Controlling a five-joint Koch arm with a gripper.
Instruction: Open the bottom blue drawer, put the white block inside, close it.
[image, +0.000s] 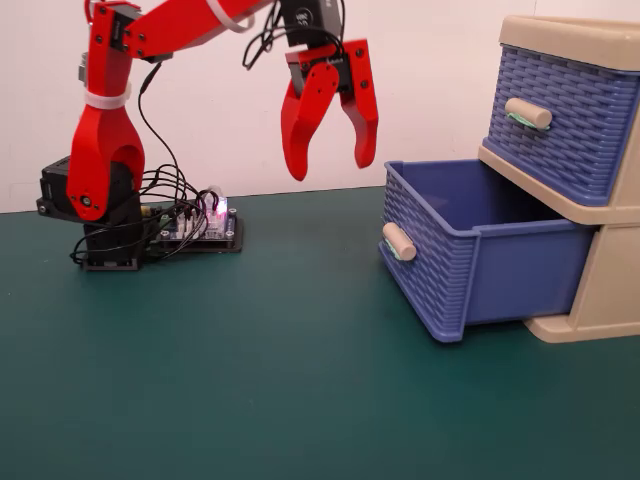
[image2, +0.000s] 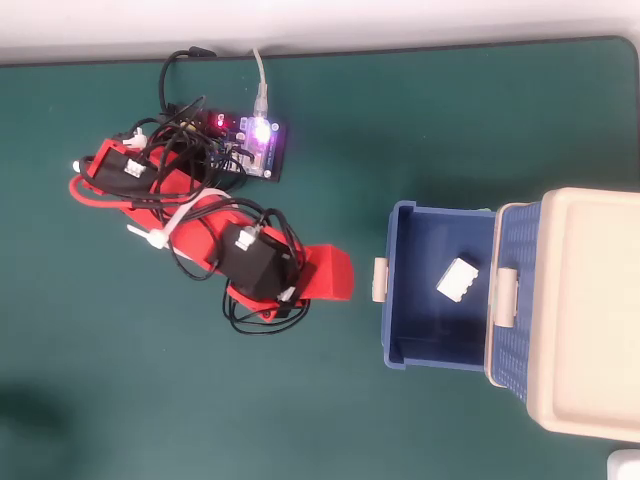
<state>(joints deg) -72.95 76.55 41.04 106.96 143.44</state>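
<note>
My red plastic fingers hang spread apart and empty, raised well above the dark green surface and off to the left of the cabinet in the fixed view. The bottom blue basket-weave plastic drawer stands pulled out of its beige frame, and in the overhead view the small white studded plastic block lies inside it on the drawer floor, tilted askew, nearer the cabinet end. The identical upper blue drawer is shut.

So, as I judge it, only the closing is left. The drawer looks like a light, stiff, thin-walled thing that should slide easily; the frame looks light too and might scoot backward if I shove hard. Its beige cylindrical handle on mint-green mounts is smooth and round, likely slippery, so I would not grip it. Better to press flat against the woven front panel beside the handle, near mid-width, so the drawer runs in straight and does not jam.
</note>
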